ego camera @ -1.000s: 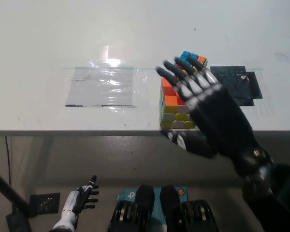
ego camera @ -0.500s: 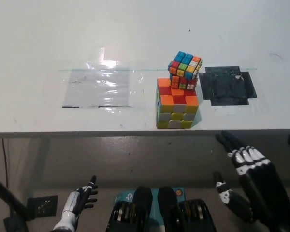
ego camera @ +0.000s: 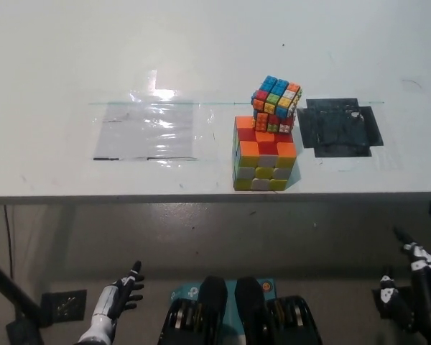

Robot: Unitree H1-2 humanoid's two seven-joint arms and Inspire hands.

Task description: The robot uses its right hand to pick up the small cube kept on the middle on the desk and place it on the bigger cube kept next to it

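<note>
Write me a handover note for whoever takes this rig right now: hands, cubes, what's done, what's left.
Right hand: open, empty, low at the picture's bottom right, below the desk edge.
Left hand: open, resting at lower left, holding nothing.
Small cube: sits on the back right part of the bigger cube, turned at an angle to it, overhanging slightly at the right.
Bigger cube: on the white desk near its front edge, between the clear sheet and the black patch.
Done: pick and placement.
Left: nothing essential; perhaps check the stack is steady.

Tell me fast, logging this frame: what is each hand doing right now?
Left hand: open, holding nothing, low beside the body.
Right hand: open, holding nothing, below the desk edge.
</note>
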